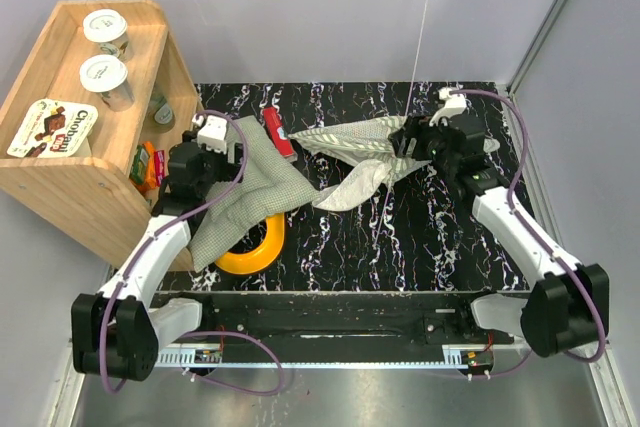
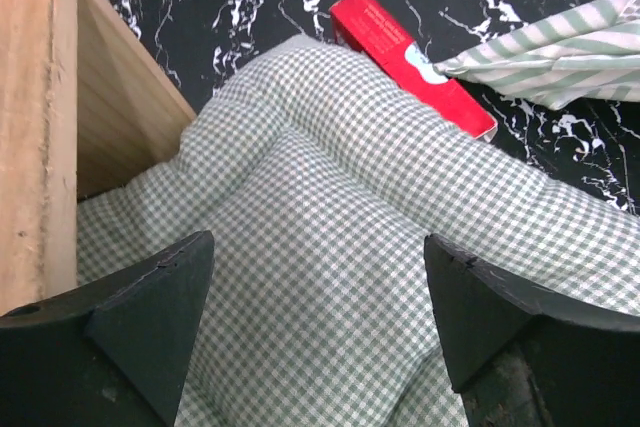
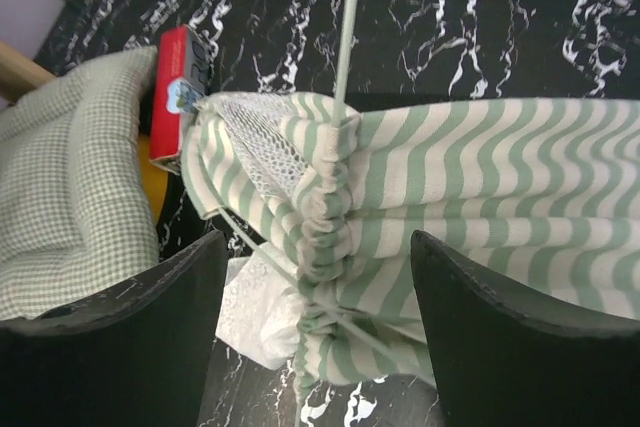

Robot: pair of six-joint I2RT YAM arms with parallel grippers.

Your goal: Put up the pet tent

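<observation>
The pet tent (image 1: 360, 147) lies collapsed on the black marble table, a heap of green-and-white striped fabric (image 3: 480, 187) with white mesh and a lace piece (image 3: 255, 312). A thin pole (image 3: 347, 27) rises from its gathered seam. My right gripper (image 3: 318, 247) hovers over that seam at the tent's right end (image 1: 405, 147), jaws open on either side of it. My left gripper (image 2: 318, 247) stands open just above the small-checked cushion (image 2: 330, 207), which lies at the left (image 1: 245, 192). Nothing is held between its fingers.
A red box (image 1: 278, 132) lies between the cushion and the tent. A yellow ring (image 1: 255, 252) pokes out from under the cushion's near edge. A wooden shelf (image 1: 90, 117) with yogurt cups and snack packs stands at the far left, close to my left arm.
</observation>
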